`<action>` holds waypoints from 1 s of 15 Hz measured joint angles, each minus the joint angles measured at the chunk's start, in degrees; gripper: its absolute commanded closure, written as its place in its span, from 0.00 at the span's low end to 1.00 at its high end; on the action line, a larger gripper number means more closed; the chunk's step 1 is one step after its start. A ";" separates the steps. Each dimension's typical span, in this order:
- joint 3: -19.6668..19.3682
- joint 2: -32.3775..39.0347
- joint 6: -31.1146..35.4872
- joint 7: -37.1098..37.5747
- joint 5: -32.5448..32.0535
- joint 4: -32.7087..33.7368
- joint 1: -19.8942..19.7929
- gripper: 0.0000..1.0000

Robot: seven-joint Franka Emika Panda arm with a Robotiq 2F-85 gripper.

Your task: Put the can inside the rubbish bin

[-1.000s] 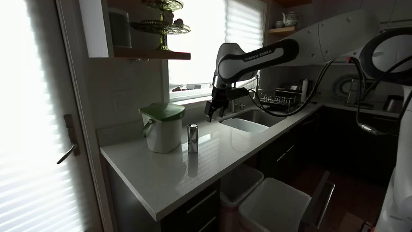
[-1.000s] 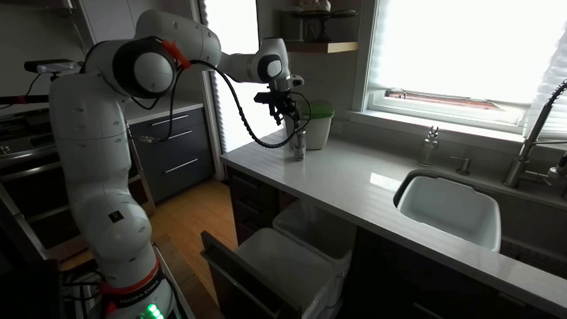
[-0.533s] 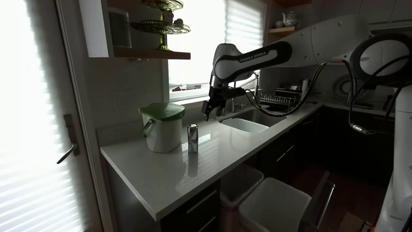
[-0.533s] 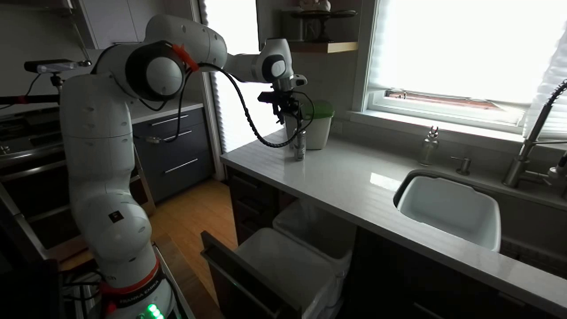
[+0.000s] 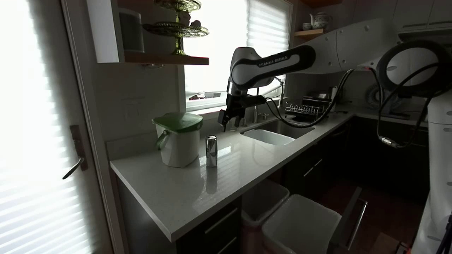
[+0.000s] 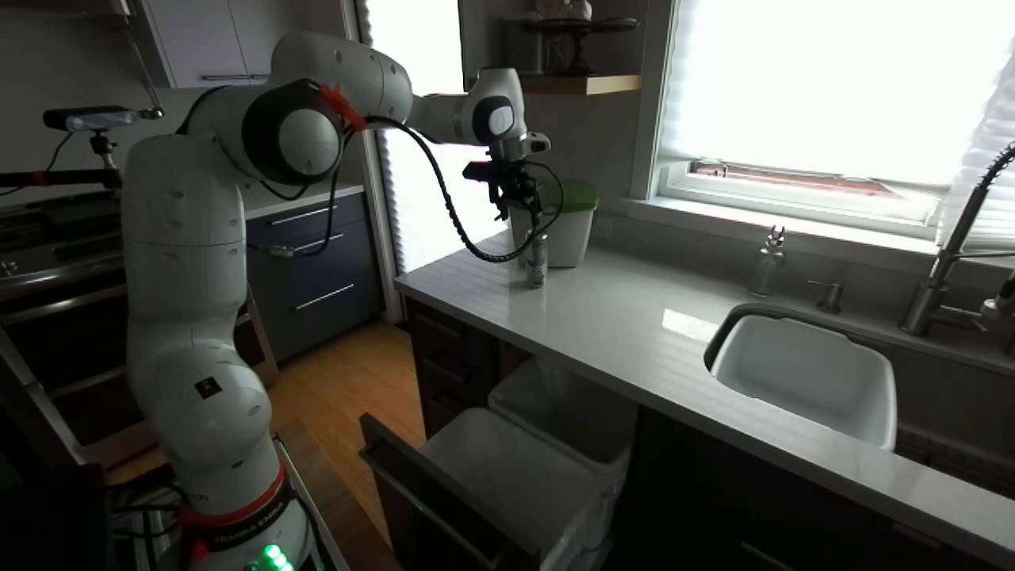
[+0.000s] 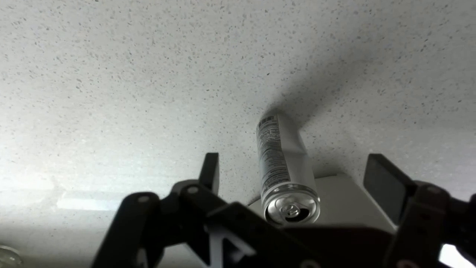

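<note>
Wrist view: upright can (image 7: 284, 160), end effector (image 7: 297, 175) agape

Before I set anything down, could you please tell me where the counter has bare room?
The counter is bare between the can and the white tub, and again from the can and green-lidded pot to the counter's end corner. It is crowded where can and pot stand close together, with the open gripper hanging nearby above the counter.
</note>
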 measured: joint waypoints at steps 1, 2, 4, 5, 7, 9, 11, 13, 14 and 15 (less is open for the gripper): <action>0.07 1.20 -1.76 0.57 0.00 1.89 0.14 0.00; 0.21 2.56 -3.74 1.11 0.13 3.98 0.21 0.00; 0.42 5.71 -7.28 2.13 0.43 8.45 0.49 0.00; 0.42 7.45 -8.63 2.78 0.44 10.71 0.73 0.00; 0.42 11.03 -9.43 4.56 0.44 14.83 1.27 0.00; 0.39 14.48 -9.46 6.17 0.42 18.40 1.80 0.00; 0.31 17.59 -9.42 7.51 0.40 21.58 2.33 0.00; 0.00 20.28 -9.42 9.11 0.27 24.48 2.97 0.00; -0.16 21.42 -9.42 9.69 0.26 25.75 3.24 0.00; -0.40 22.42 -9.42 10.42 0.14 26.98 3.51 0.00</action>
